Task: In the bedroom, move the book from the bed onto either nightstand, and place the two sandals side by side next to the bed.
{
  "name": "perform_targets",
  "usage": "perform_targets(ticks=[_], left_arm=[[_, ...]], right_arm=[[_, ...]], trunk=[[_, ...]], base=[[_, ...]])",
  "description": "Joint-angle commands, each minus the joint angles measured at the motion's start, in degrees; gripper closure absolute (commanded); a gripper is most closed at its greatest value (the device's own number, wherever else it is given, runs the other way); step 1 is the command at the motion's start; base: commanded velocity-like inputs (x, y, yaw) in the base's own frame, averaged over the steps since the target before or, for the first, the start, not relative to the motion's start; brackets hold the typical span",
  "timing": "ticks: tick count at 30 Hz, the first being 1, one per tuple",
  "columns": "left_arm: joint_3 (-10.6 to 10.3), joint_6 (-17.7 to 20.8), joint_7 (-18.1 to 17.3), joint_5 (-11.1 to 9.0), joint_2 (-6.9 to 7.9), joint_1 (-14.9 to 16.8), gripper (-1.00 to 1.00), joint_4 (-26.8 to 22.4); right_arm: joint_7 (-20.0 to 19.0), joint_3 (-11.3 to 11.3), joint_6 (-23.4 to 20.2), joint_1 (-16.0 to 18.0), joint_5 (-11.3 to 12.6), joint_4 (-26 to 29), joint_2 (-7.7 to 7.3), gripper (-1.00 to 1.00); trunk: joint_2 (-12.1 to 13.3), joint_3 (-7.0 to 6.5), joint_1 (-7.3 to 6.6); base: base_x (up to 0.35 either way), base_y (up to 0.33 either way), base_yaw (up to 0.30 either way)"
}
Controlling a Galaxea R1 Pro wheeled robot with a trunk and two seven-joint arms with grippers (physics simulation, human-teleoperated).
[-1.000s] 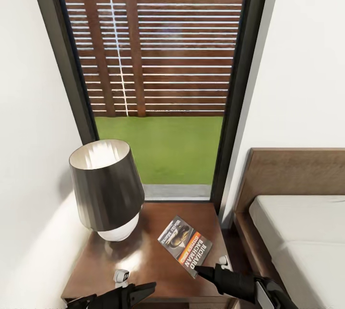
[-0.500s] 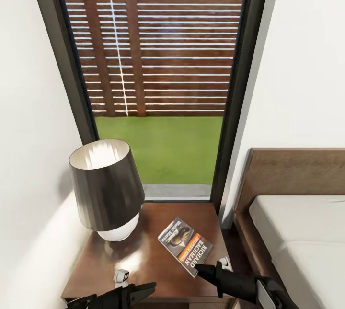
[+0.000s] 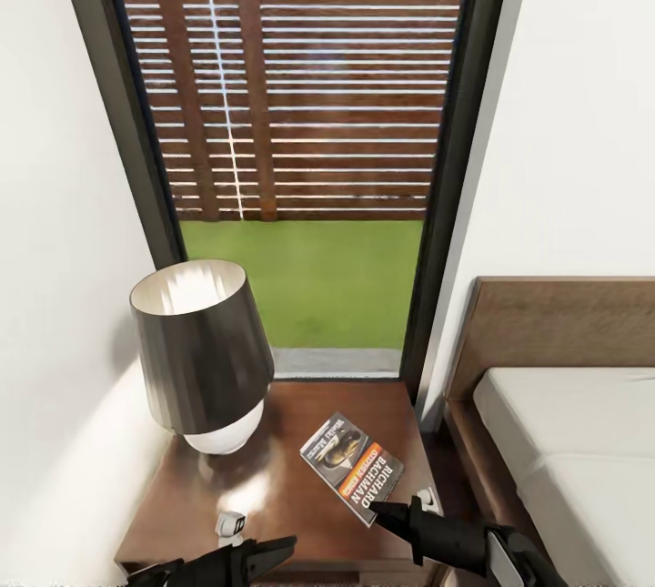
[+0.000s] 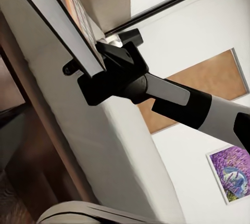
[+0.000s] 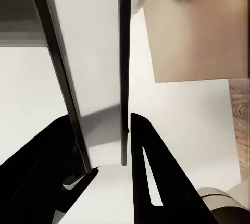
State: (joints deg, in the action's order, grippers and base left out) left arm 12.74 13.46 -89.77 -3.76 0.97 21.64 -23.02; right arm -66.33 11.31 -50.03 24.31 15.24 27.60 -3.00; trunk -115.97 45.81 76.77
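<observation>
At the left of the head view a single lamp (image 3: 202,355) with a dark shade stands on the back-left part of the one nightstand (image 3: 273,487) in sight, whose glossy brown top fills the gap between the white wall and the bed (image 3: 564,441). Along the nightstand's front edge the left gripper (image 3: 259,554) hovers low, its dark fingers close together with nothing between them, though whether they are fully closed I cannot tell. Further right is the one book (image 3: 352,467), held up by the right gripper in front of the nightstand's right half, cover up, its long axis running diagonally from the middle of the top toward the front-right corner. The right gripper (image 3: 393,514) sits at that front-right corner, its tip at the book's near end; in the right wrist view the two fingers (image 5: 151,182) stand apart with the thick book filling the gap between them, so the jaws are gripping it. The right arm is plainly the nearer one; the book is held in its jaws. I judge the book step as not yet done: the book has still to be set down on the nightstand. No sandals are in sight.
</observation>
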Motion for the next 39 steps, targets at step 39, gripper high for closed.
perform_targets(ticks=[39], left_arm=[[0.18,0.47,0.21,0.07,-0.01,0.06,-1.0,0.08]], right_arm=[[-0.02,0.03,-0.24,0.03,0.14,-0.01,0.18,1.0]], trunk=[[-9.66,4.37,5.27]], base=[[0.0,0.0,0.0]])
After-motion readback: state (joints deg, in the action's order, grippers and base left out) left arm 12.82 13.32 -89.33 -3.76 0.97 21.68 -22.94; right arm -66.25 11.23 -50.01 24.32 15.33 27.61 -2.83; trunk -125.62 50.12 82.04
